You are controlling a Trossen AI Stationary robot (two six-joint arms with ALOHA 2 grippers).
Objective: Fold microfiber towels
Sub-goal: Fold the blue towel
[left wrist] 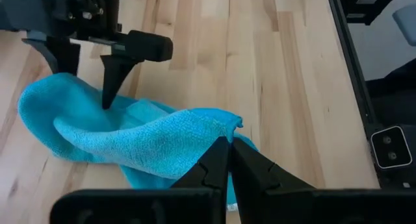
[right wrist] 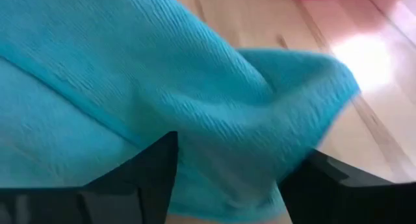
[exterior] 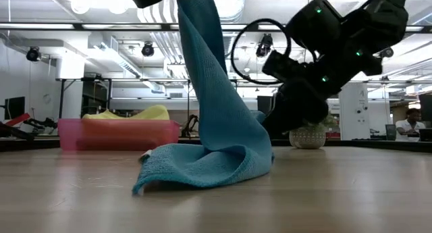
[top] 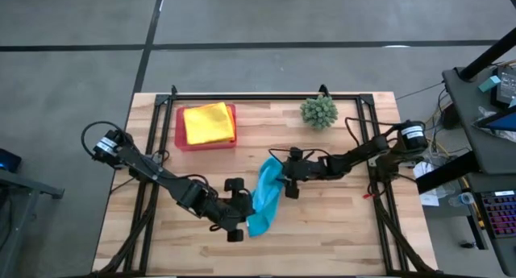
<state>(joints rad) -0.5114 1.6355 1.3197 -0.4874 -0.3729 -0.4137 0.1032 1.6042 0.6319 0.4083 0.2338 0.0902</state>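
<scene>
A turquoise blue towel (top: 266, 197) lies bunched at the table's middle. Its lower part (exterior: 202, 169) rests on the wood and one end rises steeply toward my left gripper (left wrist: 226, 152), which is shut on it. My right gripper (top: 282, 177) is open at the towel's far end, low over the table. A lump of the cloth (right wrist: 214, 120) bulges between its spread fingers. Two yellow towels (top: 208, 122) lie in the pink tray (top: 181, 141) at the far left. The other towels are out of view. My left gripper pinches the towel's edge next to a corner (left wrist: 221, 130) between its two fingertips, coming from the table's left. That end is lifted, and the cloth hangs slack from the fingers (exterior: 196, 30) down to the table. My right gripper comes from the table's right, with its fingers open on either side of the bunched far end. One fingertip (left wrist: 108, 97) rests on the cloth from above. The towel under it lies on the table.
A spiky green plant ball (top: 319, 111) stands at the far right. A black frame rail (top: 266, 97) runs along the far edge and down both sides. Bare wood (top: 330, 230) lies on the near right and near left.
</scene>
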